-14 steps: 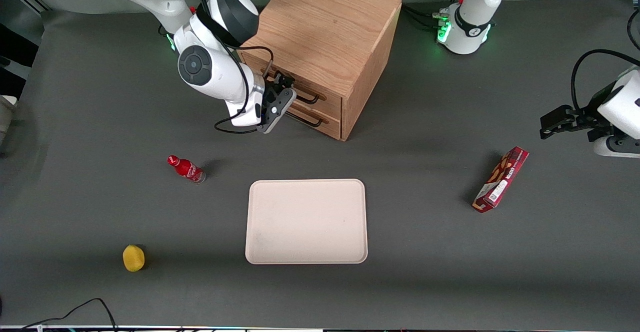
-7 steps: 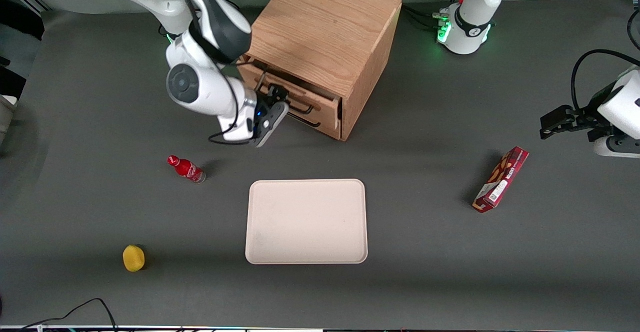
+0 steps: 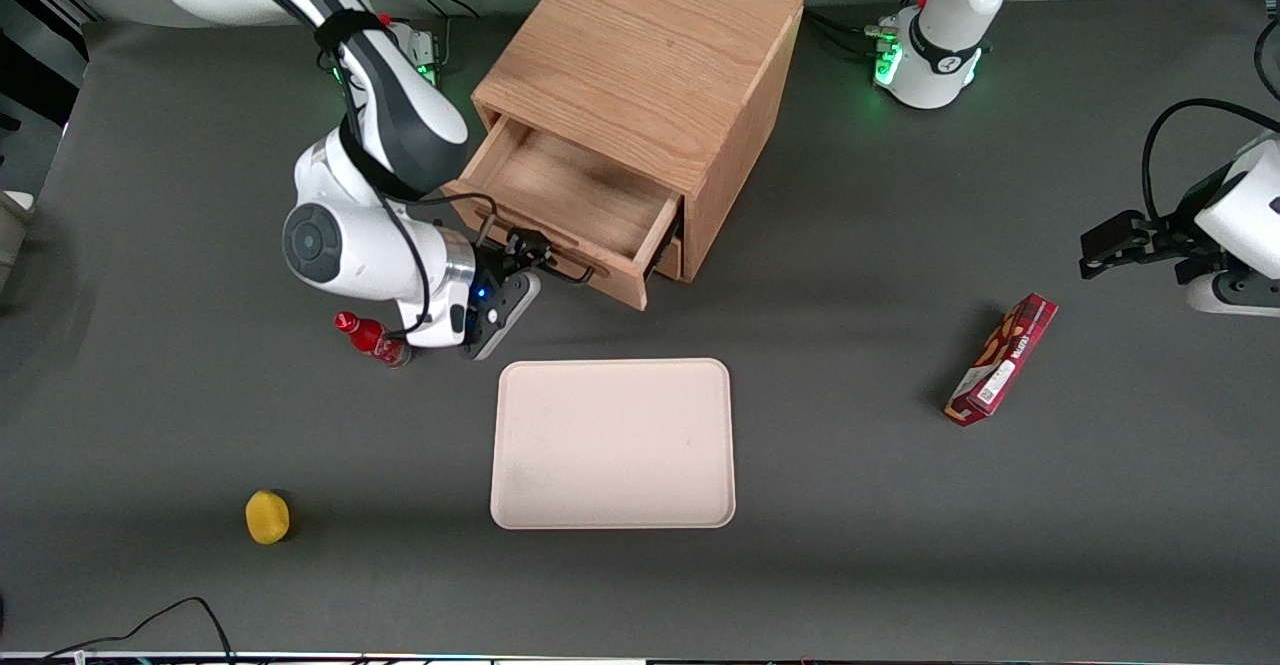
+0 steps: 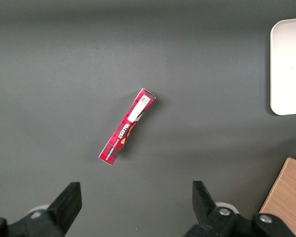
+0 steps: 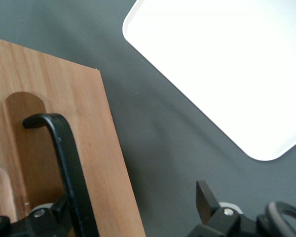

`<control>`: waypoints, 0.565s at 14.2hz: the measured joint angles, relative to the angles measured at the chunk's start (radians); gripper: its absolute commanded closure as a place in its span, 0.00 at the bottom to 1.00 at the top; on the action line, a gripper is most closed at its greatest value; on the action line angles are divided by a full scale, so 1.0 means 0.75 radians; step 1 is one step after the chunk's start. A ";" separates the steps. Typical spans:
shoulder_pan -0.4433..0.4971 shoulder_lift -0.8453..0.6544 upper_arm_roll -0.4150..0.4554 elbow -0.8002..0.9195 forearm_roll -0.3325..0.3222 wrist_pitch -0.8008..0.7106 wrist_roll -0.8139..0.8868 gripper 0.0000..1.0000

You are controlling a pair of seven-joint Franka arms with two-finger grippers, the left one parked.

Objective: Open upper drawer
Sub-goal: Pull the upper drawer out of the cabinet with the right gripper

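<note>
One drawer [image 3: 570, 200] out of the cabinet [image 3: 650, 55], long axis along its front, front facing lower left of frame. Gripper [image 3: 528, 250] at the handle [image 3: 560, 270]; grip state unclear.

Matt oak-grain upper drawer [image 3: 570, 200], black gripper [image 3: 527, 248], seemingly matt plastic tray [image 3: 612, 442].

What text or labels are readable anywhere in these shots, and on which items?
Red flat snack box: white lettering and a white code sticker, too blurred to read.
Small red bottle: white script on its label, too small to read.
Oak cabinet, its pulled-out upper drawer, cream rectangular tray, yellow round object: no text.
The tool at the drawer's black wire handle: no markings.
</note>
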 measured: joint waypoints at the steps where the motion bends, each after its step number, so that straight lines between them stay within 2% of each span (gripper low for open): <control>1: 0.000 0.025 -0.017 0.042 -0.007 -0.021 -0.011 0.00; 8: -0.003 0.158 -0.140 0.248 -0.020 -0.111 -0.139 0.00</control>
